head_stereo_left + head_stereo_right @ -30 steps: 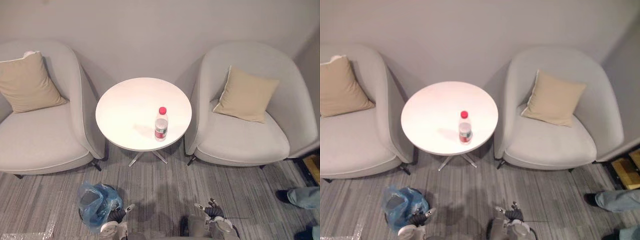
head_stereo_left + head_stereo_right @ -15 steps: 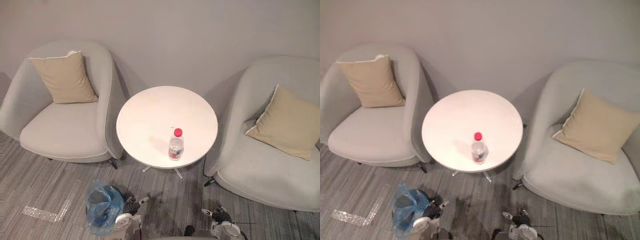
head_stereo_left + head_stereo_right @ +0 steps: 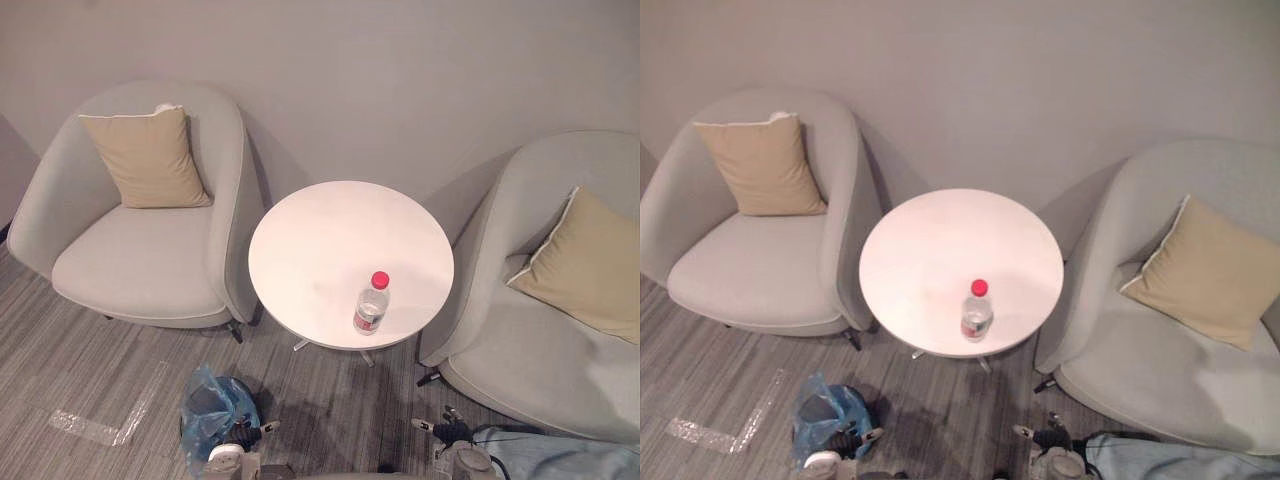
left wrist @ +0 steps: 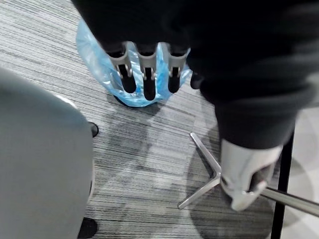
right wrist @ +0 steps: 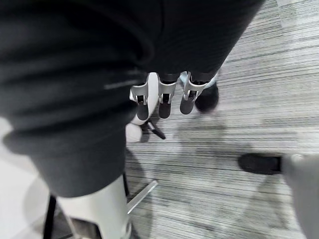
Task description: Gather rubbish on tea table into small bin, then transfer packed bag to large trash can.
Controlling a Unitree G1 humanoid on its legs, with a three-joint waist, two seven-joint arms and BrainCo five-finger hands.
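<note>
**Bottle upright, right hand closer**

1 bottle (image 3: pixel 371 305) stands upright, red cap up, close to the near edge of the table (image 3: pixel 300 215). Both hands hang low on the table's near side, fingers loose and apart, holding nothing. The left hand (image 3: pixel 240 442) is beside the bin (image 3: pixel 212 408). The right hand (image 3: pixel 448 436) is nearer the bottle, so this looks like its reach, up and forward.

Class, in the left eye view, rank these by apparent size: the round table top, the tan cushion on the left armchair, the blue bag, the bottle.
1. table top
2. tan cushion
3. blue bag, lower down on the floor, so its true size is less sure
4. bottle
</note>
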